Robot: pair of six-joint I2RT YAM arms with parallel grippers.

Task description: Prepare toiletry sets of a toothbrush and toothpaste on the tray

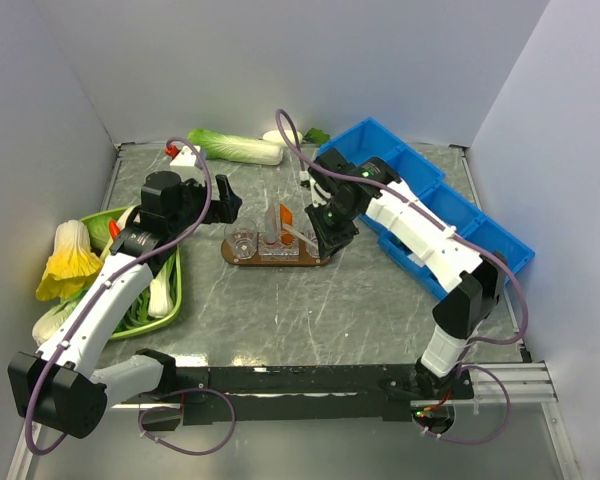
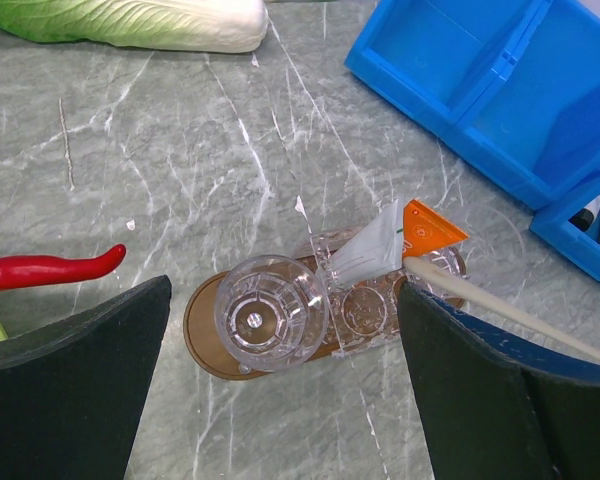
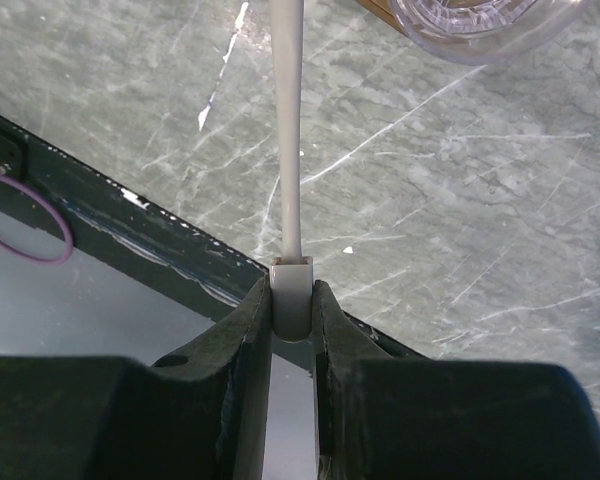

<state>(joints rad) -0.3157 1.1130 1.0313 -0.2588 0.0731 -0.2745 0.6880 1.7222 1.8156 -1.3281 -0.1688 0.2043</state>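
Right wrist, fingers: the right gripper [image 3: 291,300] has its fingers drawn in narrow on the blocky white end of the toothbrush [image 3: 286,130].
Right wrist, axis: the toothbrush runs straight out from the fingers, its long axis in line with the gripper. It points over the marble worktop [image 3: 460,200] towards the rim of a clear cup [image 3: 480,25]. We cannot tell whether the bristles are at the clamped end or the far one.
Right wrist, why: we judge that it is held by one end so the free end can be lowered into a cup.
Top external, place: the tray [image 1: 280,264] lies mid-worktop between the arms, carrying a row of clear cups. The toothpaste [image 1: 285,215] stands in one of them, and the toothbrush is in the air at the tray's right end.
Top external, left arm: the left gripper [image 1: 227,205] hangs above and behind the tray's left end, touching nothing.
Left wrist, fingers: they stand wide apart and hold nothing. We think they are kept clear so the right arm can work.
Left wrist, toothpaste: a white tube and a separate orange one have their flat ends up and lean towards the blue bins [image 2: 480,80].
Left wrist, toothbrush: it slants in from the lower right, its free end just beside the orange toothpaste tube. We cannot tell if they touch.
Left wrist, empty cup [image 2: 272,312]: it sits on the tray's near end, below the fingers.
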